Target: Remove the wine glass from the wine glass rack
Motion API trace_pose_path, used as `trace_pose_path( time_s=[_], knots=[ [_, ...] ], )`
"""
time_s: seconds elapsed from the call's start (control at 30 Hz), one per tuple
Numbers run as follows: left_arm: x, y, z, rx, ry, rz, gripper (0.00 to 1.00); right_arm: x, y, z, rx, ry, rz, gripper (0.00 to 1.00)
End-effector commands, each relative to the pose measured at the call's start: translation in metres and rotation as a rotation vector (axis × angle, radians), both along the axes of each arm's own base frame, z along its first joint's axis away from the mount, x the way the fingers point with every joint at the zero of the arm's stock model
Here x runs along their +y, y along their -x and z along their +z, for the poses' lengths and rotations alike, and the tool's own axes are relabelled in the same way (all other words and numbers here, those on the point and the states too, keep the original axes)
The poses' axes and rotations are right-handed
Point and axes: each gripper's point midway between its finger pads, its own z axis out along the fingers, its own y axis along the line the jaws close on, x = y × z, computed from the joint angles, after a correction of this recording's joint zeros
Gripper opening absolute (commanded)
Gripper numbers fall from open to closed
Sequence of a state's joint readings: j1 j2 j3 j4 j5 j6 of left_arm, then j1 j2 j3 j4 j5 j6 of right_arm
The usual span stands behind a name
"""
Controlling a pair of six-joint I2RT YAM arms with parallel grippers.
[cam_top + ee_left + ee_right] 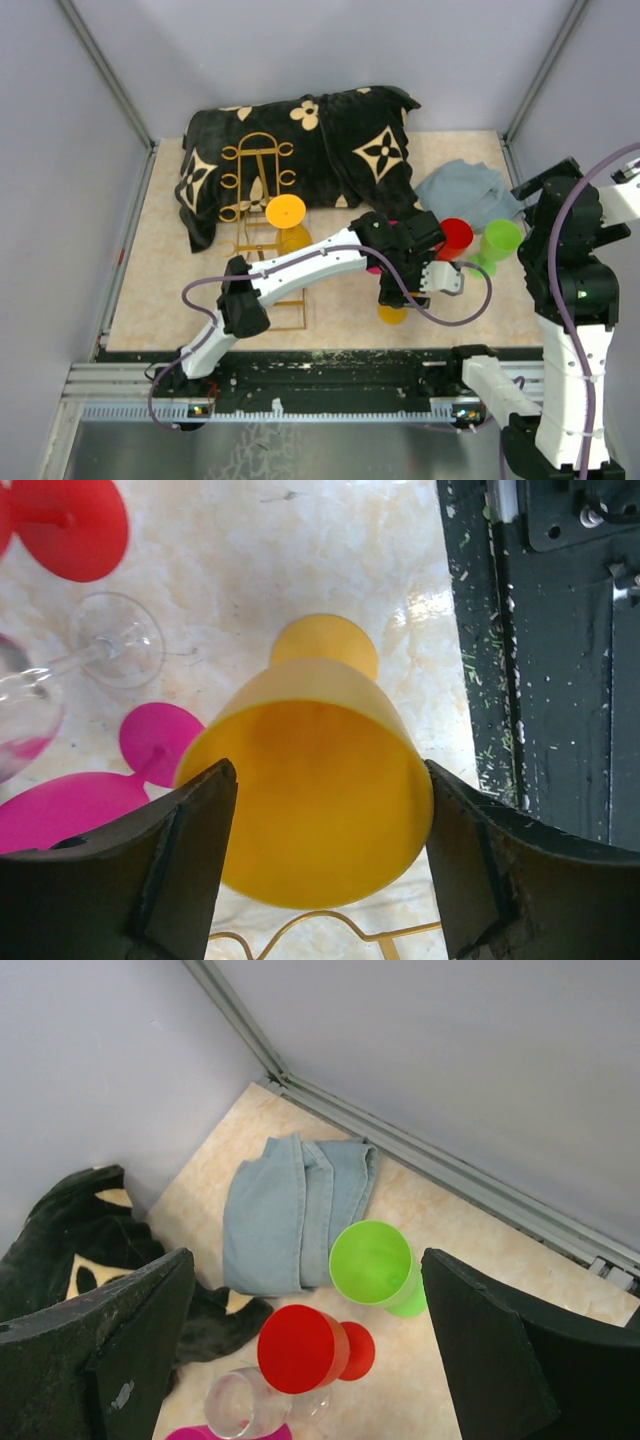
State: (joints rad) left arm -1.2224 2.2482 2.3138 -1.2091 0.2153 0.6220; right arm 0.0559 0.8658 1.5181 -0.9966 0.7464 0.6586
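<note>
Since the yellow wine glass point(320, 810) stands on the worktop point(330, 550), off the wine glass rack point(258, 180), inside the wide-open left claw point(330, 770), removal appears complete, though a second glass point(285, 212) hangs on the rack.

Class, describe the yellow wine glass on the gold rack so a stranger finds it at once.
At the back of the table lies a black floral cloth; the gold wire rack leans on its left part. The yellow wine glass hangs foot-up in the rack's rails, whereas the other yellow glass sits within the left gripper.
</note>
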Motion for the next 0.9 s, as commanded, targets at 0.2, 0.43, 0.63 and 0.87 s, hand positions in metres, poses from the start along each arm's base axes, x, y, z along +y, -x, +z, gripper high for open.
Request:
trace_pose_path(
  time_s=[0.2, 0.43, 0.63, 0.87],
  knots=[
    [-0.018, -0.006, 0.108, -0.1, 0.302, 0.037, 0.81, 0.003, -0.008, 0.015, -0.029, -0.002, 0.025, 0.96],
    [-0.01, 0.006, 0.191, -0.114, 0.53, 0.048, 0.79, 0.009, -0.024, 0.038, -0.065, 0.005, 0.065, 0.96],
    [0.027, -0.037, 0.297, -0.336, 0.794, 0.226, 0.82, 0.037, -0.08, 0.063, -0.09, -0.01, 0.229, 0.96],
    [0.173, -0.156, 0.403, -0.513, 1.076, 0.732, 0.84, 0.156, -0.185, 0.071, -0.08, -0.251, 0.81, 0.78]
  ],
)
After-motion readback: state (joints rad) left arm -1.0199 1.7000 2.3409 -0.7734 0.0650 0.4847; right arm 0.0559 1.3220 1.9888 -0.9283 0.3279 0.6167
